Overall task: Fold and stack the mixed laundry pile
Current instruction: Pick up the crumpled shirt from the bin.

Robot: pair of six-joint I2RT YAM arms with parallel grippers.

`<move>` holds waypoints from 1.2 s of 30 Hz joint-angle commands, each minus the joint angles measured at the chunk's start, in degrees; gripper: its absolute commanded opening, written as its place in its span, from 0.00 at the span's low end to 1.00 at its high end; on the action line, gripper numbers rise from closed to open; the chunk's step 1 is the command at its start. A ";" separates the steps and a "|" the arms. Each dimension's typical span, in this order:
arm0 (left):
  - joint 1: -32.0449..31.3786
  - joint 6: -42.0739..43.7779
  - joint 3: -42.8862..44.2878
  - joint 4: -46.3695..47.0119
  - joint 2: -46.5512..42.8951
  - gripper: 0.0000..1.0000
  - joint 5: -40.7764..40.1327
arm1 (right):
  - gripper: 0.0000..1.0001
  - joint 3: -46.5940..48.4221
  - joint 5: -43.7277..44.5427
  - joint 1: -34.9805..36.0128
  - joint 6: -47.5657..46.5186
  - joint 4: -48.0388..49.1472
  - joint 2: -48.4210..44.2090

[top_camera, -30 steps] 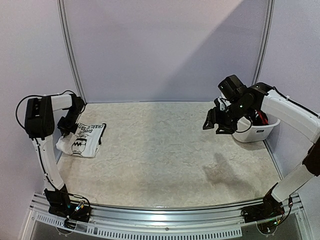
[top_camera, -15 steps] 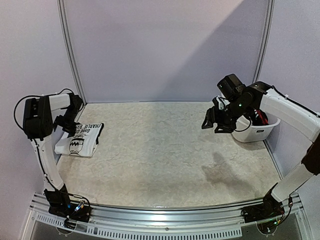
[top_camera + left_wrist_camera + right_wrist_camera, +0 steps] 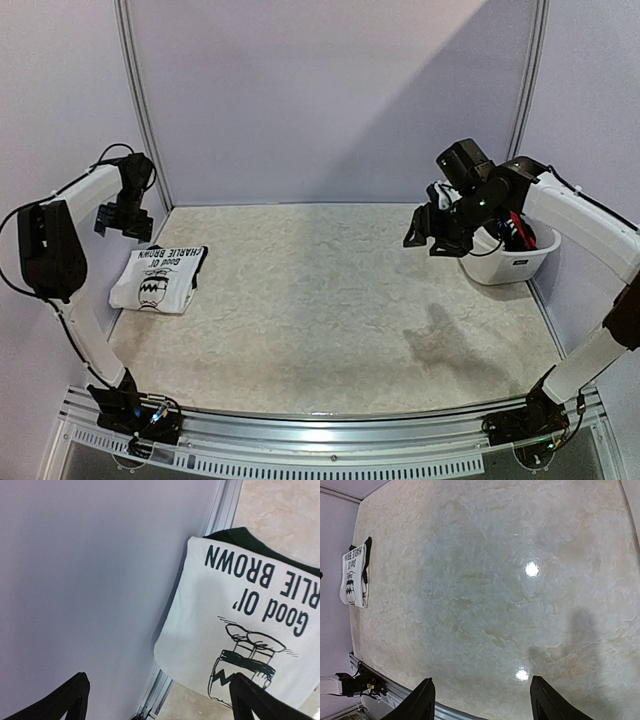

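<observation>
- From the top camera we see the white T-shirt [image 3: 158,282] lying folded into a soft, flat rectangle at the far-left of the pale, marbled table [image 3: 330,300]. The left gripper [image 3: 118,222] hangs above it, apart from the cloth. The right gripper [image 3: 425,240] hovers just beside a white plastic tub [image 3: 512,266] with rounded walls.
- From the left wrist we see its fingers spread wide, nothing between them. The shirt's black print shows, and a dark green piece [image 3: 240,534] peeks out under its edge beside the smooth lilac wall [image 3: 90,570].
- From the right wrist we see jaws parted and empty over the glossy tabletop.
</observation>
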 commanded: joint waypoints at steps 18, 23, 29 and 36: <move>-0.47 -4.45 -6.08 3.02 -25.81 1.00 16.68 | 0.88 15.09 15.52 -0.03 -1.98 -0.76 -0.42; 1.90 -8.17 -12.73 6.99 -29.63 1.00 29.65 | 0.99 15.09 20.84 -0.03 -1.50 -0.37 -2.35; 2.72 -9.42 -14.33 7.32 -29.64 1.00 40.78 | 0.99 15.32 23.83 -1.70 -1.60 -1.17 -3.63; -5.03 -7.55 -15.33 6.04 -30.03 0.88 48.79 | 0.99 14.48 20.39 -8.65 -0.84 -2.37 -2.07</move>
